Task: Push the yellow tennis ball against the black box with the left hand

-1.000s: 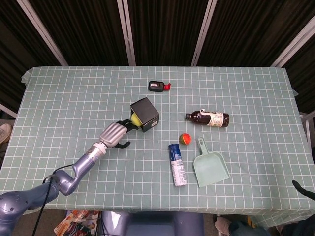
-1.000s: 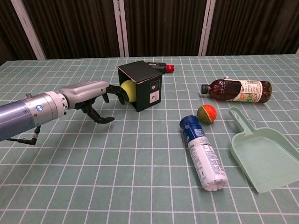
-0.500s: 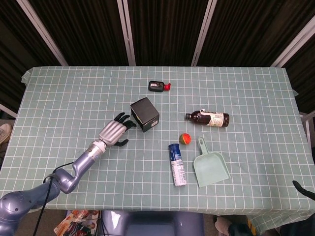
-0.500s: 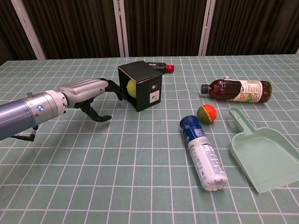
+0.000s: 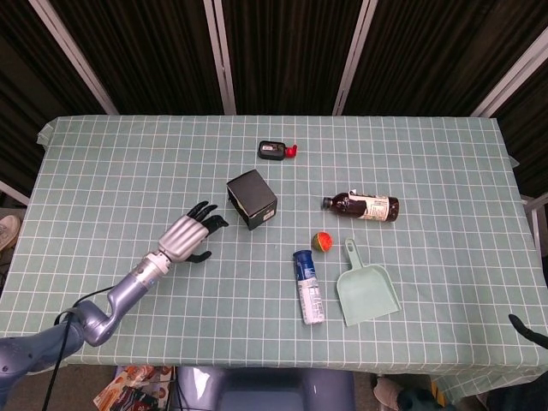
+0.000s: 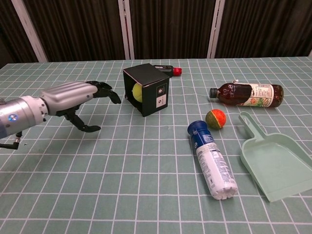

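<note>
The yellow tennis ball [image 6: 137,92] lies inside the black box [image 6: 147,88], behind its open left side; in the head view the black box [image 5: 252,199] hides the ball. My left hand [image 6: 78,99] hovers low over the table to the left of the box, fingers spread, holding nothing and clear of the ball. In the head view the left hand [image 5: 190,233] sits just left and in front of the box. Only a dark tip of my right hand [image 5: 527,330] shows at the lower right edge.
A brown bottle [image 6: 246,94] lies right of the box. An orange and green ball [image 6: 215,118], a blue-capped spray can [image 6: 212,159] and a green dustpan [image 6: 273,163] lie front right. A small black device with a red part [image 5: 276,151] lies behind the box.
My left hand has drawn back to the left, away from the ball and the box. The ball stays inside the box.
</note>
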Available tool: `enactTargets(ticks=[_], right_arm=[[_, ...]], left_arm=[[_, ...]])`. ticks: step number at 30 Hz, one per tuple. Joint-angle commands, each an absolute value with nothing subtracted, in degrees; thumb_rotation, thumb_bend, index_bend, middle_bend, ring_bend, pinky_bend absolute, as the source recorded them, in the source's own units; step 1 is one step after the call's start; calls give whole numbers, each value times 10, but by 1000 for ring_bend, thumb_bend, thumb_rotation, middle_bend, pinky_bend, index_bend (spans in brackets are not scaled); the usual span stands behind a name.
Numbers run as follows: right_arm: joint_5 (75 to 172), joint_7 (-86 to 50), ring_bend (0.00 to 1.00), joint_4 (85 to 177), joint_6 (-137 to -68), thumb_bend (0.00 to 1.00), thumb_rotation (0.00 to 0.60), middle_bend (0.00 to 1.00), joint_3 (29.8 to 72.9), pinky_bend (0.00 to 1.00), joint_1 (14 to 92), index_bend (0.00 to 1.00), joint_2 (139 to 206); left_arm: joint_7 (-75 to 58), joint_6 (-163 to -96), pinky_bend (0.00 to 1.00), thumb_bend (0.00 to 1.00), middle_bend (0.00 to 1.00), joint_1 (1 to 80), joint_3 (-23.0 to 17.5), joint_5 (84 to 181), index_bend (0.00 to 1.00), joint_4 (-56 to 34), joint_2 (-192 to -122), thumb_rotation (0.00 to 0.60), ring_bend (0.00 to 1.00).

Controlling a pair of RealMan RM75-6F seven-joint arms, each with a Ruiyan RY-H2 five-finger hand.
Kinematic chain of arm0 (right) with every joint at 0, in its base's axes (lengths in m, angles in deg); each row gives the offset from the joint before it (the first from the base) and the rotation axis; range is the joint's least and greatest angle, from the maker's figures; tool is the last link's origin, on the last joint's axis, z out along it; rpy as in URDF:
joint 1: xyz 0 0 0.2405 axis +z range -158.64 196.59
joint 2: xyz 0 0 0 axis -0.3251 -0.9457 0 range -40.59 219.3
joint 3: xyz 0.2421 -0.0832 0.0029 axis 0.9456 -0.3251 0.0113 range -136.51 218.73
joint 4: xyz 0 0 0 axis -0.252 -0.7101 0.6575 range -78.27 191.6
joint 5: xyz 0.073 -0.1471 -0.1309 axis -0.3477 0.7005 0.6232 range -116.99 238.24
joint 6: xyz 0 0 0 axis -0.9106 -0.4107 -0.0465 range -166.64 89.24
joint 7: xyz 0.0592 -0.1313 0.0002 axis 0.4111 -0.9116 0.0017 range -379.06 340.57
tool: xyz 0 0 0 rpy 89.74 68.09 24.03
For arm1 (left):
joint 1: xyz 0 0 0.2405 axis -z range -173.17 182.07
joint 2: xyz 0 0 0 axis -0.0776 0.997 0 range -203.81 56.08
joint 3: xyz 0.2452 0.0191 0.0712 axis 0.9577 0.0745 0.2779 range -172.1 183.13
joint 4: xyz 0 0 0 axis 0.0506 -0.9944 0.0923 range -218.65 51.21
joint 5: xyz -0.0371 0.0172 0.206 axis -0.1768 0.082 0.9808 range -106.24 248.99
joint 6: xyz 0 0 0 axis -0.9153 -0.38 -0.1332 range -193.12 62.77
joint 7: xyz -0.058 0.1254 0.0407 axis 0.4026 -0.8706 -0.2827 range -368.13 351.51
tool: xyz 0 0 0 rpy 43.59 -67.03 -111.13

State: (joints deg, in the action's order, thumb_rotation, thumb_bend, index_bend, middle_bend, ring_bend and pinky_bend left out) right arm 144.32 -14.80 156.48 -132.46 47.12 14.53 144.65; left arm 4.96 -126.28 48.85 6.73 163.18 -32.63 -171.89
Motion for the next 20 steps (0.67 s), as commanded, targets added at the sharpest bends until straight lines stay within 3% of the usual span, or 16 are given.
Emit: enactTargets(ticks=[1, 4, 7, 9, 14, 20], right_arm=[[1445, -153, 0, 1566, -1324, 132, 600, 0, 470, 0, 146, 0, 1448], [1447, -164, 0, 1568, -1324, 132, 600, 0, 469, 0, 147, 0, 1451], [1451, -174, 0, 1569, -1316, 132, 600, 0, 466, 0, 152, 0, 1454], [1453, -175, 0, 1569, -1308, 132, 600, 0, 464, 0, 156, 0, 1455], [1443, -191, 0, 1566, -1291, 132, 600, 0, 465, 0, 164, 0, 1461], [1432, -201, 0, 1567, -1277, 132, 600, 0, 467, 0, 172, 0, 1467]], left_arm=[[8, -1346, 143, 206, 199, 434, 90, 1650, 182, -255, -1656, 600, 35], [-38, -1390, 111, 154, 188, 379, 100, 1627, 158, -170, -1596, 600, 35], [-188, -1393, 51, 111, 158, 311, 106, 1525, 106, -3, -1507, 600, 33], [-269, -1429, 14, 83, 156, 273, 107, 1476, 86, 89, -1470, 600, 32], [-296, -1553, 0, 66, 157, 190, 121, 1493, 76, 142, -1458, 600, 32], [-295, -1597, 0, 66, 150, 147, 128, 1522, 65, 150, -1448, 600, 32]])
